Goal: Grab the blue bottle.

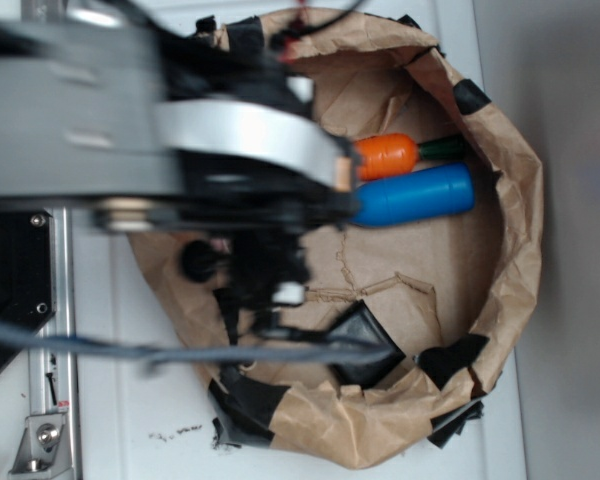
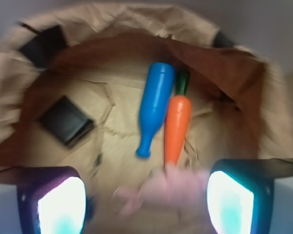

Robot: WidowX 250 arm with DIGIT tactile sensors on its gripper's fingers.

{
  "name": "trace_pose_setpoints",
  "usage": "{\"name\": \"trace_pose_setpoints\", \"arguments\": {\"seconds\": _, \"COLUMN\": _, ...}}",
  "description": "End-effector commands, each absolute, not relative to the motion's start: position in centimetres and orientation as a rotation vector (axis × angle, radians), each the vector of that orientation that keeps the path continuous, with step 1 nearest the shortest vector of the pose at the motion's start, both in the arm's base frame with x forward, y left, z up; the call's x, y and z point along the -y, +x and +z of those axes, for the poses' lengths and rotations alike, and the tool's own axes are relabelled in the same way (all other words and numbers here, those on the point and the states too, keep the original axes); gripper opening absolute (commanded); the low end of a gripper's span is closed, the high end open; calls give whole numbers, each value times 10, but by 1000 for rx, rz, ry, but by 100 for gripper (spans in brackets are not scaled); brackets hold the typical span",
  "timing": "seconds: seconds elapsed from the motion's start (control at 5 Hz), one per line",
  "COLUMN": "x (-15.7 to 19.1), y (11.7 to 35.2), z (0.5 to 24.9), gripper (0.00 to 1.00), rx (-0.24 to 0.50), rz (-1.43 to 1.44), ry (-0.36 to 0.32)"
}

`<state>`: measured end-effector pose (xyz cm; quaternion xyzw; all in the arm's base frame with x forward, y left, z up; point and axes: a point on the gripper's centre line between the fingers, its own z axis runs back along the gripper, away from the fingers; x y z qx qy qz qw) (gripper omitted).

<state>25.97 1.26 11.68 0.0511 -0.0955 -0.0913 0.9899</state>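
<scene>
Wrist view showed the two fingers point(image 2: 61, 204) spread wide at the bottom of the picture, one in each lower corner, with nothing clamped between them; the gripper point(image 2: 146, 204) was open and empty. Between the pads lay a blurred pink thing point(image 2: 161, 190), too smeared to name, and I could not tell whether it touched either finger. Beyond it, further into the paper nest point(image 2: 136, 29), lay the bottle point(image 2: 155, 105), apart from both fingers and roughly on the midline between them, a little toward the left pad. Its narrow neck pointed back toward the gripper and its broad base pointed away, toward the nest's far wall. The carrot point(image 2: 177, 124) lay just beside it on the right, seemingly touching it along part of its length, its green top away from the gripper. A black patch point(image 2: 66, 121) sat on the nest floor well to the left of the bottle. In the exterior view the arm point(image 1: 130, 130) covered much of the nest, and the bottle point(image 1: 420, 195) and carrot point(image 1: 385, 153) showed side by side near the rim point(image 1: 520, 200). As I judged it, the grab had not begun: the approach was under way, while lowering, closing on the bottle and lifting all remained.
</scene>
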Motion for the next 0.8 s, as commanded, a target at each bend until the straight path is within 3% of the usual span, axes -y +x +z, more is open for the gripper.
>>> {"name": "trace_pose_setpoints", "arguments": {"seconds": 0.0, "x": -14, "y": 311, "z": 80, "gripper": 100, "rx": 226, "rz": -245, "ry": 129}}
{"name": "trace_pose_setpoints", "arguments": {"seconds": 0.2, "x": 2, "y": 316, "z": 55, "gripper": 100, "rx": 192, "rz": -281, "ry": 123}}
{"name": "trace_pose_setpoints", "arguments": {"seconds": 0.4, "x": 7, "y": 327, "z": 28, "gripper": 100, "rx": 138, "rz": -308, "ry": 173}}
{"name": "trace_pose_setpoints", "arguments": {"seconds": 0.6, "x": -2, "y": 332, "z": 20, "gripper": 100, "rx": 108, "rz": -277, "ry": 163}}
